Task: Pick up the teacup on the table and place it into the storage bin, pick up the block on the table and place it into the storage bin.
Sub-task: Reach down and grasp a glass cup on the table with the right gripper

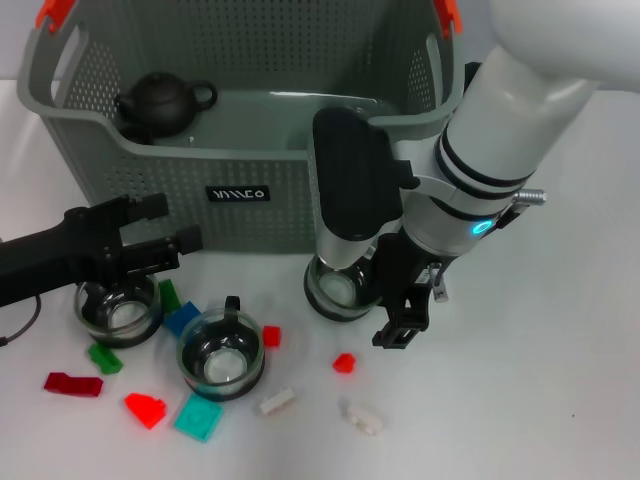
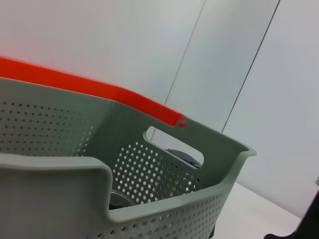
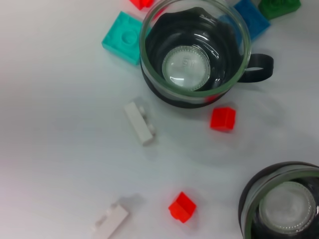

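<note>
The grey perforated storage bin [image 1: 130,150] stands at the back with a black teapot [image 1: 160,102] inside; its wall fills the lower left of the left wrist view [image 2: 149,174]. Three glass teacups stand in front: one at the left [image 1: 118,308], one with a black handle [image 1: 220,360] that also shows in the right wrist view [image 3: 194,50], and one at the right [image 1: 340,290], also in the right wrist view [image 3: 281,204]. My left gripper [image 1: 165,225] is open above the left teacup. My right gripper [image 1: 405,320] points down right beside the right-hand teacup. Small blocks lie around, such as a red one [image 1: 344,362].
Loose blocks on the white table: teal [image 1: 198,416], blue [image 1: 182,318], green [image 1: 104,358], dark red [image 1: 72,383], red [image 1: 145,409], small red [image 1: 271,336], white [image 1: 277,401] and white [image 1: 362,418]. The bin's rim has orange clips [image 1: 55,12].
</note>
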Robot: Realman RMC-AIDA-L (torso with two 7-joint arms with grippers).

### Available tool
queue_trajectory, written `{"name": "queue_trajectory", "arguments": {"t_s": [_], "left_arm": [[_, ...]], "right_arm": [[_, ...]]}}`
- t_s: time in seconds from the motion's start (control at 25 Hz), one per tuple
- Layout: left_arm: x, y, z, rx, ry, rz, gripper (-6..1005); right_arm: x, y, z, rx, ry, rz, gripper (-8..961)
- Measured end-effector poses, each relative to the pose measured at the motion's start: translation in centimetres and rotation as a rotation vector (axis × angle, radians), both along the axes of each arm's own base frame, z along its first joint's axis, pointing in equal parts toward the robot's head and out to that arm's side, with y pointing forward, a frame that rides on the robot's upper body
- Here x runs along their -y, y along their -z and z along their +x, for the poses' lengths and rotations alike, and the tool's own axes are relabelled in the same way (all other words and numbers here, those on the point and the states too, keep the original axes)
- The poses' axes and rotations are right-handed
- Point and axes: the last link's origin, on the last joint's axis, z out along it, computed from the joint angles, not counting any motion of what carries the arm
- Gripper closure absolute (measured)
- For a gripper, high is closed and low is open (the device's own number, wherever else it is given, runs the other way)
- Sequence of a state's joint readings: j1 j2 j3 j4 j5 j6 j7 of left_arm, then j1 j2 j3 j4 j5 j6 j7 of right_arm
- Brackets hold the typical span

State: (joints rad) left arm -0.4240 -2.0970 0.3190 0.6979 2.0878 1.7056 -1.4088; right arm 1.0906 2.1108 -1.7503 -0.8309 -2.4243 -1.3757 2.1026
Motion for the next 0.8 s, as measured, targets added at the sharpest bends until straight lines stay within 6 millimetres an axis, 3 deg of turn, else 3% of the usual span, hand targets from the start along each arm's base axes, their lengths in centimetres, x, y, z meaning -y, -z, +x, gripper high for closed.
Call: {"name": "queue_trajectory", "arguments": {"t_s": [0.8], "left_arm": [[-0.1, 0.0, 0.0, -0.003, -0.002, 0.003, 140]], "right_arm": [[-0.1, 0.2, -1.6, -0.049, -0.085, 0.023, 347]]}}
